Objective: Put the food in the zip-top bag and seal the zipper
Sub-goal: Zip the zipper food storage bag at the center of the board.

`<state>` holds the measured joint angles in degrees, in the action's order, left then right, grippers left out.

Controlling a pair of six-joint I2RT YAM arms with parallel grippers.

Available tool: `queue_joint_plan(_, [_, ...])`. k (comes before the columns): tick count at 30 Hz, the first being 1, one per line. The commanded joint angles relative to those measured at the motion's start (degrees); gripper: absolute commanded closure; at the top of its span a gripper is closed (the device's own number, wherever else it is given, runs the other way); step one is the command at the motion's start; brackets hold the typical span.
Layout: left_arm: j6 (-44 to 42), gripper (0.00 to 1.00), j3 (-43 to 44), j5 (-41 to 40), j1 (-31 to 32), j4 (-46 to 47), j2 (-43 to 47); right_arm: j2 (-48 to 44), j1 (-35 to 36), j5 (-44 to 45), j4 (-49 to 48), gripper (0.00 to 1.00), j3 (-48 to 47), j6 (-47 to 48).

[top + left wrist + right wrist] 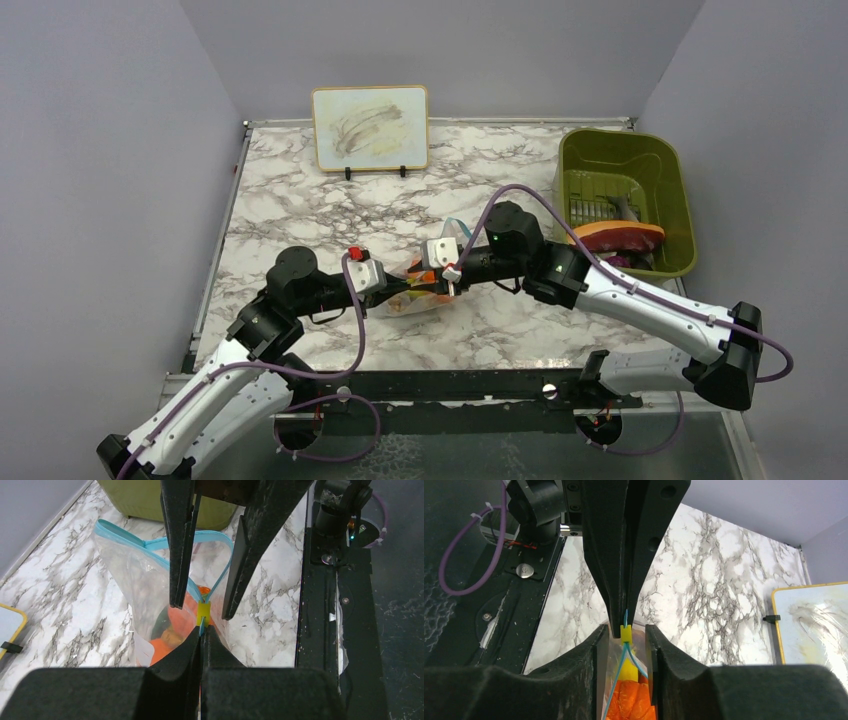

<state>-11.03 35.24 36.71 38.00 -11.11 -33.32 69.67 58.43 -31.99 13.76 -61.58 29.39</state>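
Note:
The clear zip-top bag (418, 298) is held up by its zipper between both arms, its mouth partly open in the left wrist view (145, 580). Food shows inside as orange pieces (162, 647) (634, 700) and a yellow piece (626, 670). The light-blue zipper (150, 544) (616, 680) carries a yellow slider (202, 612) (625, 633). My left gripper (202, 632) (392, 288) is shut on the zipper's end just behind the slider. My right gripper (626, 640) (450, 275) is open, one finger on each side of the slider, with gaps to it.
An olive-green bin (625, 150) stands at the back right, with an orange and dark purple item (617, 237) at its front edge. A framed board (370, 127) stands upright at the table's back. The table's black front rail (450, 385) runs in front of the bag.

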Motion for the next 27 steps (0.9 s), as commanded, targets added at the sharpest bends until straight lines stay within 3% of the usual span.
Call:
queue_joint_plan(1, [0.05,1.0,0.58,1.17,0.15,1.09,1.06,0.12,0.36,2.28,0.92,0.7,-0.78,1.54])
queue_joint_plan(12, [0.05,1.0,1.39,1.34,0.15,1.35,0.75,1.87,0.34,2.49,1.48,0.76,-1.44,1.56])
queue_joint_plan(16, [0.21,1.0,1.71,-0.07,0.15,0.67,0.56,1.13,0.36,4.51,-1.09,0.98,-0.35,-0.5])
queue_joint_plan(22, [-7.98,1.0,3.72,2.46,0.15,-6.14,2.33,-1.96,0.35,7.03,-1.78,0.99,2.02,-2.64])
queue_joint_plan(27, [-8.75,1.0,6.03,3.27,0.17,-7.97,3.63,-4.84,0.36,7.72,0.41,0.99,3.27,-2.71])
